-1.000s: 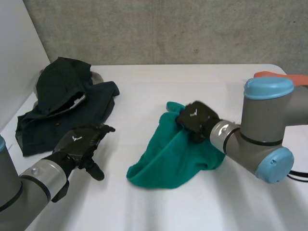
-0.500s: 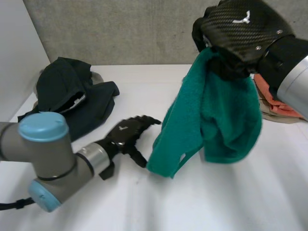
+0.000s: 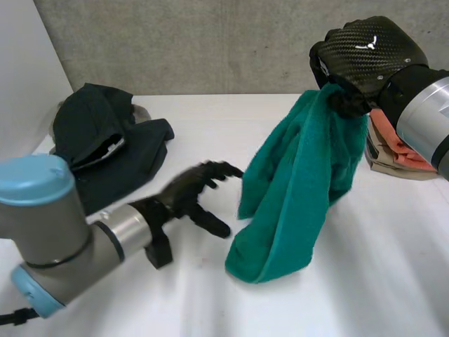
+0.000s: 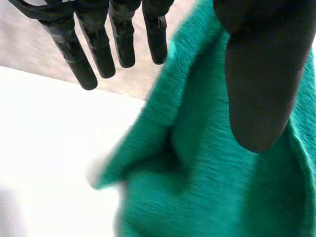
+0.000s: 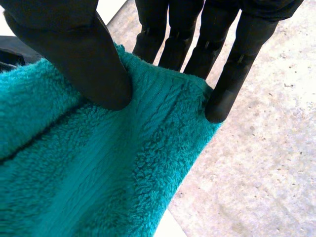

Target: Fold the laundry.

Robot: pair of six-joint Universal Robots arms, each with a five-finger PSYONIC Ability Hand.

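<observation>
Green and fluffy, the towel (image 3: pixel 295 189) hangs in long folds from the right hand (image 3: pixel 365 56). That hand pinches the towel's top end between thumb and fingers, high over the white table (image 3: pixel 379 267). The towel's low end rests on the table. A small white mark (image 3: pixel 370 43) sits on the back of that hand. The left hand (image 3: pixel 189 193) is spread wide with straight fingers, just beside the towel.
</observation>
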